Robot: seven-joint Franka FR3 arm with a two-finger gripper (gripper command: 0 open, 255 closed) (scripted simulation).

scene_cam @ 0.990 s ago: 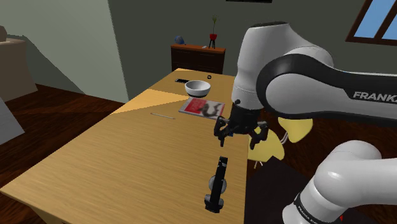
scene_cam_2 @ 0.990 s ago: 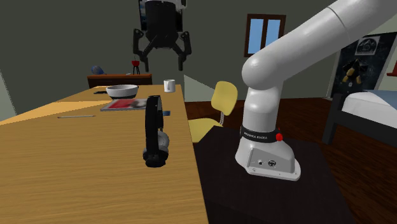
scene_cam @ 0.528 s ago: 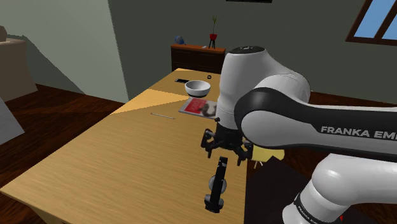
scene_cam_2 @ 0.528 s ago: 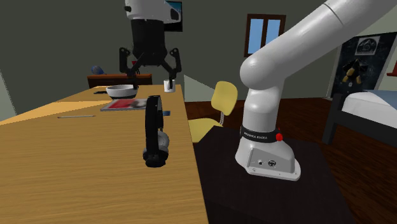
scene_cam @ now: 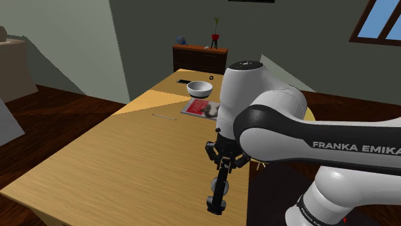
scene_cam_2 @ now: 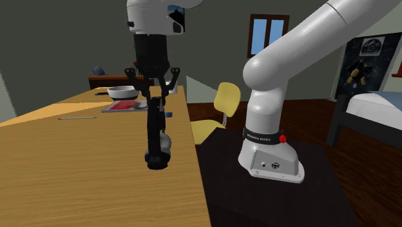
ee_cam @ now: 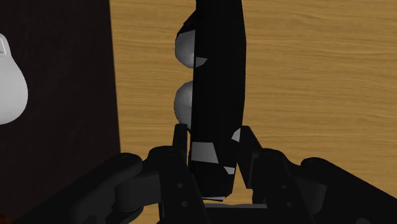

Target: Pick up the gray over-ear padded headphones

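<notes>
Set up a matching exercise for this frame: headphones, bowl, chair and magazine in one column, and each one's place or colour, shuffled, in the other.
Things:
1. headphones
2. bowl
3. chair
4. magazine

Places and colours:
a. yellow, off the side of the table
b. white, toward the table's far end
c. on edge, band between the fingers of the gripper
d. lying flat beside the bowl

Pairs: 1-c, 2-b, 3-a, 4-d.

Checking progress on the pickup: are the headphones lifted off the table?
No, the headphones stand upright with their lower end resting on the table.
</notes>
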